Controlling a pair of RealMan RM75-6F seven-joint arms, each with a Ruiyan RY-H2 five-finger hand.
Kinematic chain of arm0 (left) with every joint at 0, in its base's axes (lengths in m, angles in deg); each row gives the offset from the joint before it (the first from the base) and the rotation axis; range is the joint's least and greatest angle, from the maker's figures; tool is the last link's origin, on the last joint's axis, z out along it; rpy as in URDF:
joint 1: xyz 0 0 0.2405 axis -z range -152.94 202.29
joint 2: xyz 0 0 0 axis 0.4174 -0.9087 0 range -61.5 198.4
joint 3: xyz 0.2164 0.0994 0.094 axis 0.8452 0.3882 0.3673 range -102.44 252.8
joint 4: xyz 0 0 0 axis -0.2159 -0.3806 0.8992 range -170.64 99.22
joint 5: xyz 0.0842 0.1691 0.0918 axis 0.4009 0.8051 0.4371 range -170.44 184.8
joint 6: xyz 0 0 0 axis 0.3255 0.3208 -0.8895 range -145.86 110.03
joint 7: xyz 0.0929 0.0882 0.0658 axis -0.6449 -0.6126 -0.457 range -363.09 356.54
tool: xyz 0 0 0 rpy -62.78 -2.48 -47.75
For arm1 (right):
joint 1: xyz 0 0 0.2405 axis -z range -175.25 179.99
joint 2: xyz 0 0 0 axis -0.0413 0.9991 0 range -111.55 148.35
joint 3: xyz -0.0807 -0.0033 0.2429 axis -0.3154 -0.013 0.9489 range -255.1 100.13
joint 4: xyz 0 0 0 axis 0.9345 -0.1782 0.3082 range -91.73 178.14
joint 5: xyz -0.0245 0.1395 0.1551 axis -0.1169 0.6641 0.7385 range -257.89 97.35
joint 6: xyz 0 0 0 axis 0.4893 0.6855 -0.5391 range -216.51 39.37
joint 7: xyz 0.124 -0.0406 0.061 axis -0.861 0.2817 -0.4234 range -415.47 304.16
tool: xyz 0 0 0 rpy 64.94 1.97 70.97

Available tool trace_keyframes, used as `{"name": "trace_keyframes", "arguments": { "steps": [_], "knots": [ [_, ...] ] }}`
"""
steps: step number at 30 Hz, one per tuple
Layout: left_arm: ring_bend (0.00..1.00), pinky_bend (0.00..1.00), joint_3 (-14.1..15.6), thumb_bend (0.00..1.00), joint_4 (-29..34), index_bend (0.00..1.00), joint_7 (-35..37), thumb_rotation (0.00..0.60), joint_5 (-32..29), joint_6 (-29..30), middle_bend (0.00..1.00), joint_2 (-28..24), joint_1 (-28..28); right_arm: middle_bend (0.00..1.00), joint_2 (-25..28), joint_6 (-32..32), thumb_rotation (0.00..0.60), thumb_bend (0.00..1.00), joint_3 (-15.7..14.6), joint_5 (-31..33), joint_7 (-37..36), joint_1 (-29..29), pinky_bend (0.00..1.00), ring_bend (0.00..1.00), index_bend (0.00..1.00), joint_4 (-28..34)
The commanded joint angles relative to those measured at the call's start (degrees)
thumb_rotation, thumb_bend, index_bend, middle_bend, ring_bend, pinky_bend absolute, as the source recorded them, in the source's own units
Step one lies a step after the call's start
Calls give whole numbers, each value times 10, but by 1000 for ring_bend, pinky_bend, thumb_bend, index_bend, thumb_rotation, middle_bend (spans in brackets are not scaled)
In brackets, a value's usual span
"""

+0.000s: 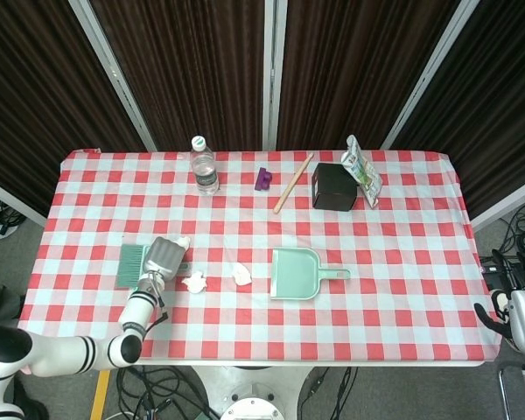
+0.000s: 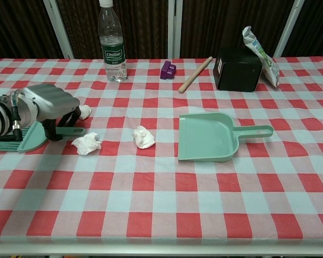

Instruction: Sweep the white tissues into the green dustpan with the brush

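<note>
green brush (image 2: 29,134) flat, left | three white tissues (image 2: 86,143) mid-table | green dustpan (image 2: 207,137) right, empty

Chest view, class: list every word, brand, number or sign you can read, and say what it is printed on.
"Cestbon": green label of the water bottle, as best it reads; the smaller print beneath is too blurred.
Snack bag: green printing, too small to read.
Black box, purple block, dustpan, brush: no text visible.
</note>
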Motion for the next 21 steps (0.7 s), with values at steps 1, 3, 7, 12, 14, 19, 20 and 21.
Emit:
{"name": "trace_keyframes", "arguments": {
  "steps": [1,3,7,12,14,19,20,21],
  "knots": [
    [791,937,7,335,-4,517,19,600,20,-9,532,-6,-4,199,0,-2,600,151,0,0,1,1,165,40,0,1],
    [795,937,10,356,-3,536,45,600,51,-8,550,-12,-13,201,1,-4,600,151,1,0,3,2,169,48,0,3],
    [799,937,16,388,15,563,109,600,127,5,578,-41,-35,214,4,-7,600,152,1,-5,9,2,192,80,14,9],
    [799,937,20,405,53,565,211,600,222,25,585,-98,-70,238,18,20,600,171,-10,-31,11,-14,204,89,54,42],
    [800,937,22,411,63,564,248,600,250,32,585,-116,-83,244,29,39,600,179,-18,-51,-8,-26,204,89,64,68],
    [801,937,30,412,88,564,337,600,320,53,585,-154,-118,316,22,108,600,170,-14,-62,45,-76,224,130,161,99],
    [801,937,31,413,91,564,352,600,331,56,585,-159,-123,324,16,124,600,165,-10,-55,60,-86,224,133,175,102],
    [801,937,34,413,92,565,366,600,347,62,585,-165,-130,335,4,145,600,152,-3,-41,78,-100,224,140,198,104]
  ]
}}
